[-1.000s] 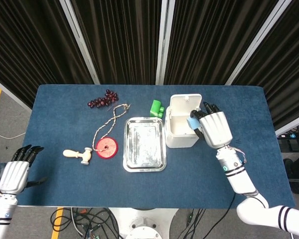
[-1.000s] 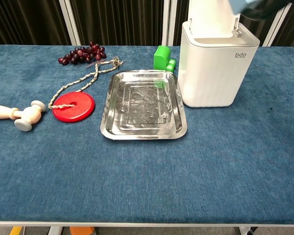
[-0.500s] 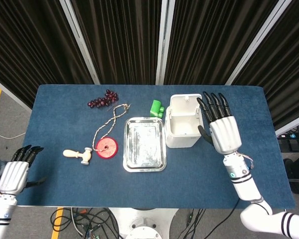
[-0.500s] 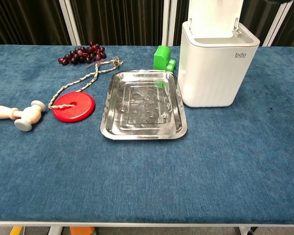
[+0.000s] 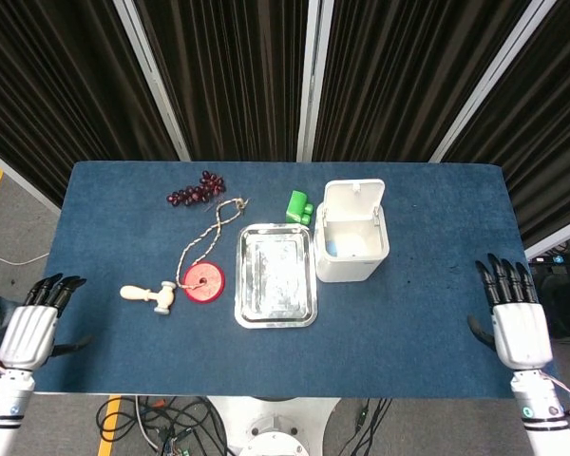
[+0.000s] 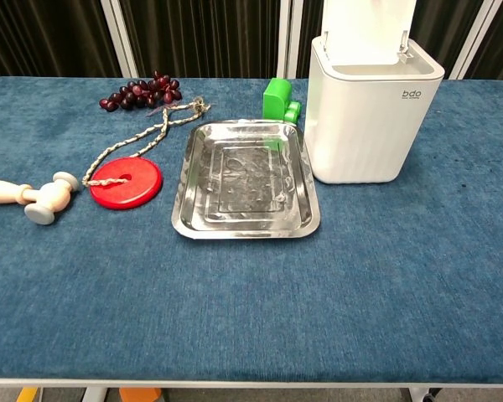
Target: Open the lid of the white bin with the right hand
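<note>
The white bin (image 5: 351, 249) (image 6: 365, 126) stands right of the table's middle. Its lid (image 5: 353, 197) (image 6: 367, 23) is swung up and stands upright at the bin's back edge, so the inside shows. My right hand (image 5: 514, 320) is over the table near its right front corner, fingers straight and apart, holding nothing, far from the bin. At the left front corner my left hand (image 5: 32, 321) is at the table's edge, fingers extended and empty. Neither hand shows in the chest view.
A steel tray (image 5: 276, 275) (image 6: 246, 178) lies just left of the bin. A green block (image 5: 298, 206) (image 6: 279, 100) sits behind the tray. Further left are a red disc on a rope (image 5: 202, 280), dark grapes (image 5: 196, 190) and a wooden mallet (image 5: 149, 295).
My right hand has pulled away from the bin, moving right and toward the front, still over the table. The lid stays upright. The left hand has not moved.
</note>
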Controlling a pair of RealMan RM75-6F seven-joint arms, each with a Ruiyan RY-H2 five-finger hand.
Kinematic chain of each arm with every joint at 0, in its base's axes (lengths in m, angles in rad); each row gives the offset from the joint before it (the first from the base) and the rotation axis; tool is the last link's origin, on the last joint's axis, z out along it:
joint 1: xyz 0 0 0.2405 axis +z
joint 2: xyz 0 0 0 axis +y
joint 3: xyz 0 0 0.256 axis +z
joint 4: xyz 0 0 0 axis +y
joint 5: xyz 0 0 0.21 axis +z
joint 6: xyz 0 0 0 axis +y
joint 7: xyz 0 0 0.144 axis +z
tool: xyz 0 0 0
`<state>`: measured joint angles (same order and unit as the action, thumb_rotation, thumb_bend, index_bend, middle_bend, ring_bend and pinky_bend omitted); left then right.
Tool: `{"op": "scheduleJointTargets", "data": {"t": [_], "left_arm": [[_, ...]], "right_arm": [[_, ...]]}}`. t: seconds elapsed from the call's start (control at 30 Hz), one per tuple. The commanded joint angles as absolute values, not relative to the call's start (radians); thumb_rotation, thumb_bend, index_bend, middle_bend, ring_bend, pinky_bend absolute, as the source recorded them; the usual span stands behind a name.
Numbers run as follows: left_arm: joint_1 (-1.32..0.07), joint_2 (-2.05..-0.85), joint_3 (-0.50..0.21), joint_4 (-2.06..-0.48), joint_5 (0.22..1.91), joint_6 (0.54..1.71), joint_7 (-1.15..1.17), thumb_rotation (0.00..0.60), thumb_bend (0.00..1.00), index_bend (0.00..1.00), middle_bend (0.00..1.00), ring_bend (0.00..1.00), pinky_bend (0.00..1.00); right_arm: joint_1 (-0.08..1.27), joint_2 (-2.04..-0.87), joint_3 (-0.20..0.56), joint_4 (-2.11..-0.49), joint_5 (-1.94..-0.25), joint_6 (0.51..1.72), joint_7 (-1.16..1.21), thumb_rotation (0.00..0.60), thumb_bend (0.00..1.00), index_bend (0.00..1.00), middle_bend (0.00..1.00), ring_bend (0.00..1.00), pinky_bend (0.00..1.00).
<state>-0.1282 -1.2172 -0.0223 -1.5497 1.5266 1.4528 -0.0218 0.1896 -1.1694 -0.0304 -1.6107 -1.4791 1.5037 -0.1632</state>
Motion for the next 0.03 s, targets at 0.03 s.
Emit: {"op": "scheduleJointTargets", "data": {"t": [0.03], "left_arm": [[-0.127,-1.215,-0.025,-1.551,1.527,1.458,-0.022,0.600,0.04,0.17,0.14,0.07,0.11]], "right_arm": [[0.160,-1.138,-0.051,-1.602,-1.436,1.469,-0.148,0.600,0.12,0.00,0.00,0.00,0.00]]}}
